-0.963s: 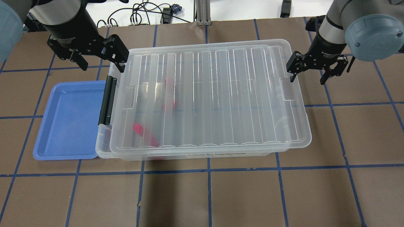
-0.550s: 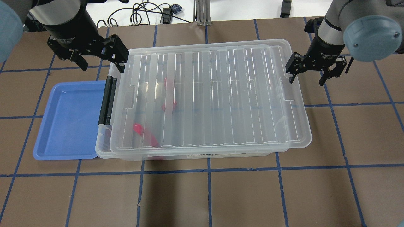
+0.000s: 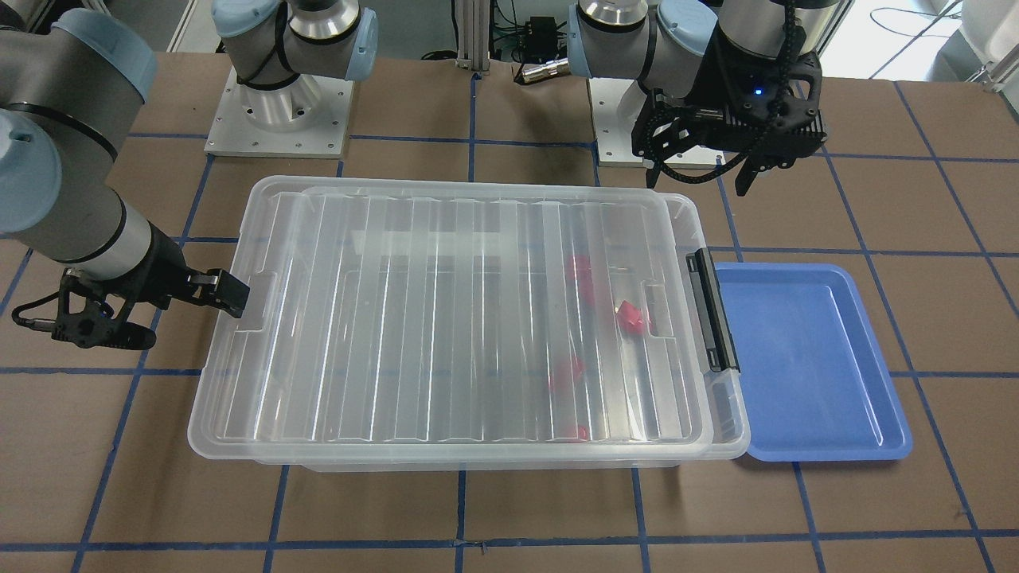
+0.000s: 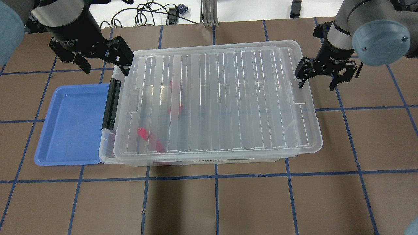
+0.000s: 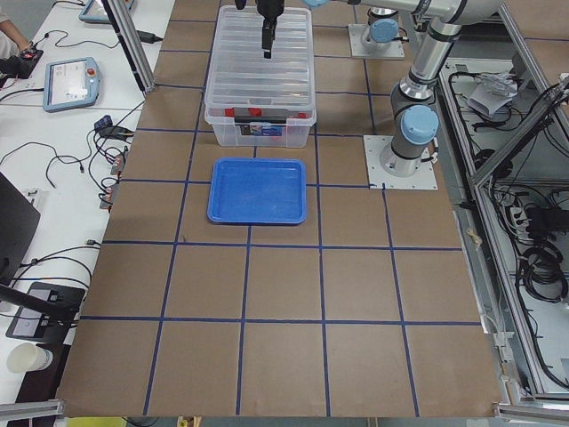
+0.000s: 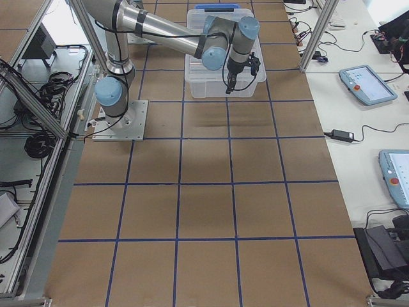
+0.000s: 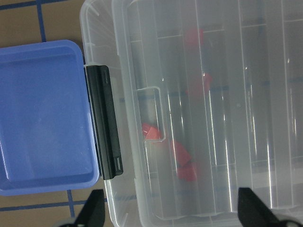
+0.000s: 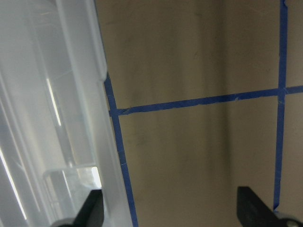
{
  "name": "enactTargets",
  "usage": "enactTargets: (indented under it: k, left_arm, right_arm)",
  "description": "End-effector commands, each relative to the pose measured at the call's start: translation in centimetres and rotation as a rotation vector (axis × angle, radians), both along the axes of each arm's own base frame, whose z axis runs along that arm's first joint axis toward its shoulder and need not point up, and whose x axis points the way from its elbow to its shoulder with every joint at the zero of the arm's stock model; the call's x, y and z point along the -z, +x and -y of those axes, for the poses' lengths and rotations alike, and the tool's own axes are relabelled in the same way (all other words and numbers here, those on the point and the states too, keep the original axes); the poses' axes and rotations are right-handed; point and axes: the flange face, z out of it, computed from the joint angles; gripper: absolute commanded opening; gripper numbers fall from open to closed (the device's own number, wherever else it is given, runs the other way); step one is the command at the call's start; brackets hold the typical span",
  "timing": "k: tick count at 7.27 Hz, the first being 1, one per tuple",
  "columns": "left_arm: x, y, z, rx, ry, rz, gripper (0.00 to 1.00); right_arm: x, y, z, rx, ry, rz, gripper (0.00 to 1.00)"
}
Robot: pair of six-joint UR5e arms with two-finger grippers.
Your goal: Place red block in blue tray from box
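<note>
Your left tool hangs spread by the end of the box that sits just beside the blue tray. Your right tool, also spread, hangs by the opposite end. Red blocks lie inside the lidded box.

Ribbed lid (slid partly open) — over red blocks

A brown table top carries a grid of blue tape, with black cables and an aluminium post at twelve o'clock in the overhead view, and in the left side view a teach pendant lies at ten o'clock and a paper cup at eight.
</note>
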Motion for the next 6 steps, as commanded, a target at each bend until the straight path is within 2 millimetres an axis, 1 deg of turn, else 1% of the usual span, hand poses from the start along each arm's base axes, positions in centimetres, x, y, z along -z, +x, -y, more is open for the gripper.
enactTargets:
  k: [1, 3, 5, 6]
  left_arm:
    - [-0.1, 0.0, 0.1, 0.001, -0.004, 0.002, 1.00]
    - [-0.2, 0.0, 0.0, 0.003, -0.005, 0.002, 1.00]
    - [-0.3, 0.0, 0.0, 0.001, -0.007, 0.002, 1.00]
    - [-0.3, 0.0, 0.0, 0.001, -0.007, 0.002, 1.00]
  right_arm:
    - [0.2, -2.3, 0.1, 0.001, -0.002, 0.002, 1.00]
    - [0.1, -2.7, 0.1, -0.001, -0.003, -0.002, 1.00]
    - [0.1, -6.1, 0.0, 0.009, 0.000, -0.002, 1.00]
    - [0.1, -7.0, -0.1, 0.022, 0.002, -0.002, 1.00]
